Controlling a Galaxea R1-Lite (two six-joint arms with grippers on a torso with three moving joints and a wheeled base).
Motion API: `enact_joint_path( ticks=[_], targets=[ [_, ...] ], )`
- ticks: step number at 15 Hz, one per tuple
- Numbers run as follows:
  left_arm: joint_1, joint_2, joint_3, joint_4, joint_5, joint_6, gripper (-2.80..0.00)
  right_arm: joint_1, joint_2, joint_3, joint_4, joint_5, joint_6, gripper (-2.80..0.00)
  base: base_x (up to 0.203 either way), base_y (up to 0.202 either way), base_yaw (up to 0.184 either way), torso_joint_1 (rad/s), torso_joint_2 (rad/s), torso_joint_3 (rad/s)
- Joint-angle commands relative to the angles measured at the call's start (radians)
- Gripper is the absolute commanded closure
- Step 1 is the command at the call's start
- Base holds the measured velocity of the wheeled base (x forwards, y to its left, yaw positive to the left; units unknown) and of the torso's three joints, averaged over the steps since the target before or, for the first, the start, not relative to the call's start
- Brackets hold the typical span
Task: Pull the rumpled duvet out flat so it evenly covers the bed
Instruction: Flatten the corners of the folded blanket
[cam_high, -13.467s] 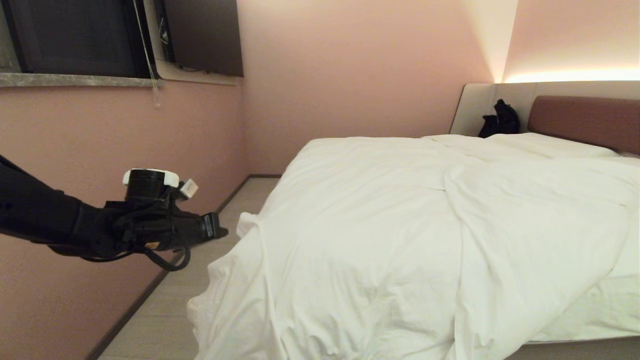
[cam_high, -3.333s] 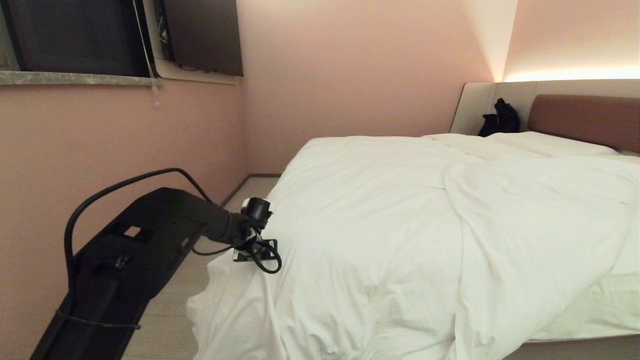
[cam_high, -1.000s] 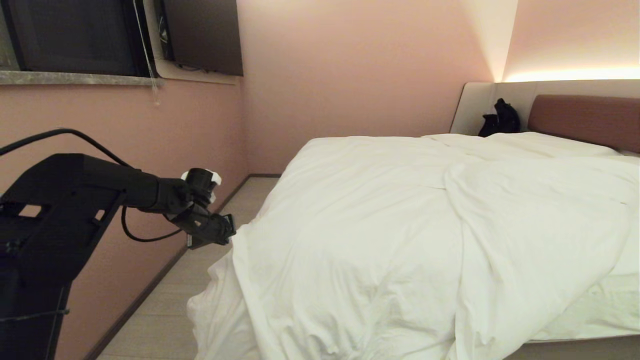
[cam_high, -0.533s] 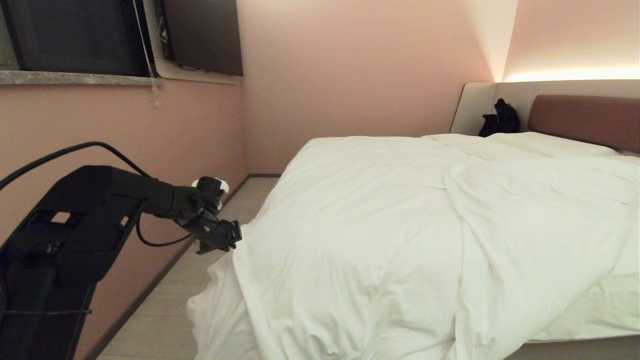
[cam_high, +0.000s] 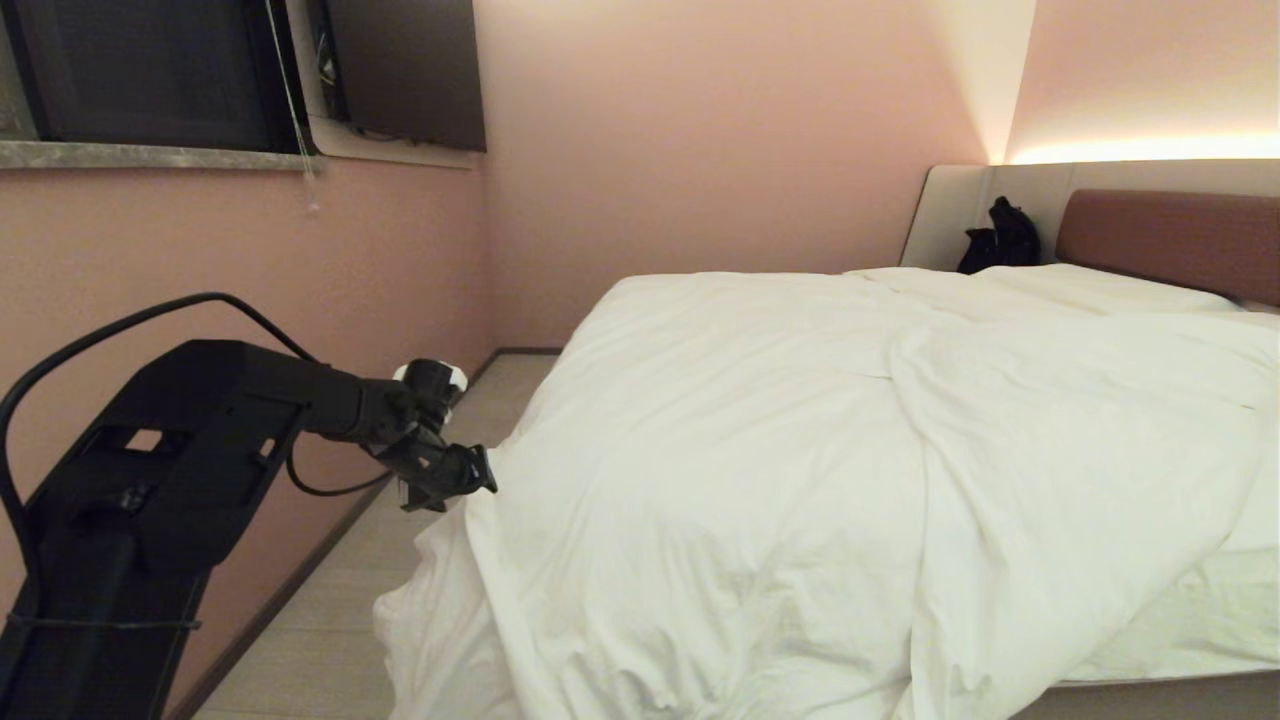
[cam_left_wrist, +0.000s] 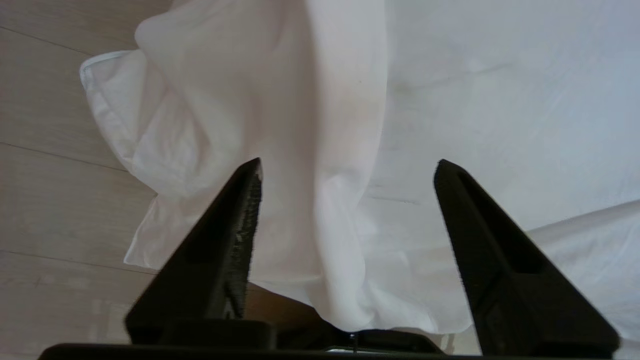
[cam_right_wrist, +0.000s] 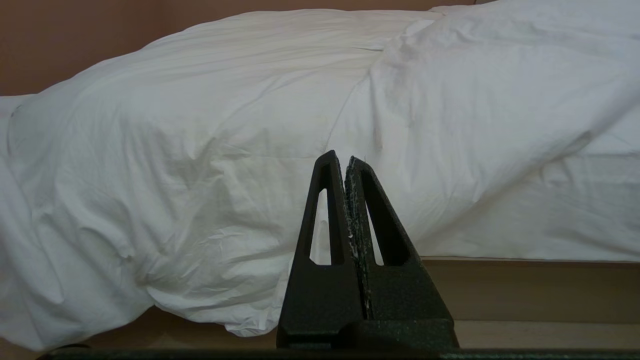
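The white puffy duvet (cam_high: 800, 480) lies rumpled over the bed (cam_high: 1170, 240), bunched at the near left corner and hanging toward the floor. My left gripper (cam_high: 480, 475) hovers at that corner's upper edge. In the left wrist view the left gripper (cam_left_wrist: 347, 167) is open, and a hanging fold of the duvet (cam_left_wrist: 340, 125) sits loose between its spread black fingers (cam_left_wrist: 235, 235), unclamped. My right gripper (cam_right_wrist: 346, 160) is shut and empty, low in front of the bed's near side, facing the draped duvet (cam_right_wrist: 200, 150). It is outside the head view.
A pink wall (cam_high: 200, 280) runs close along the left, leaving a narrow strip of pale floor (cam_high: 340, 620) beside the bed. A black bag (cam_high: 1000, 238) sits by the headboard. A dark window (cam_high: 150, 70) is above the wall ledge.
My left gripper has opened, letting go of the duvet's corner edge, and has moved slightly right and down toward the bed. The duvet's raised edge at that corner has dropped and its folds there have shifted; the rest has stayed where it was.
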Motion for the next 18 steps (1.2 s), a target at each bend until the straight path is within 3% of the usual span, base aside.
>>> enact_joint_path(
  ticks=[1, 7, 16, 17, 18],
  targets=[
    [-0.004, 0.014, -0.002, -0.001, 0.021, -0.005, -2.80, 0.000, 0.000, 0.000, 0.000, 0.000, 0.000, 0.00, 0.000, 0.000, 0.000, 0.000, 0.00, 0.000],
    [-0.014, 0.050, -0.001, -0.053, 0.129, -0.006, -2.80, 0.000, 0.000, 0.000, 0.001, 0.000, -0.008, 0.00, 0.000, 0.000, 0.000, 0.000, 0.00, 0.000],
    [-0.024, 0.052, 0.005, -0.083, 0.133, -0.006, -2.80, 0.000, 0.000, 0.000, 0.001, 0.002, -0.010, 0.00, 0.000, 0.000, 0.000, 0.000, 0.00, 0.000],
    [-0.029, 0.053, 0.008, -0.092, 0.135, -0.006, 0.00, 0.000, 0.000, 0.000, 0.001, 0.002, -0.010, 0.00, 0.000, 0.000, 0.000, 0.000, 0.00, 0.000],
    [-0.029, 0.053, 0.008, -0.092, 0.135, -0.006, 0.00, 0.000, 0.000, 0.000, 0.001, 0.002, -0.010, 0.00, 0.000, 0.000, 0.000, 0.000, 0.00, 0.000]
  ],
)
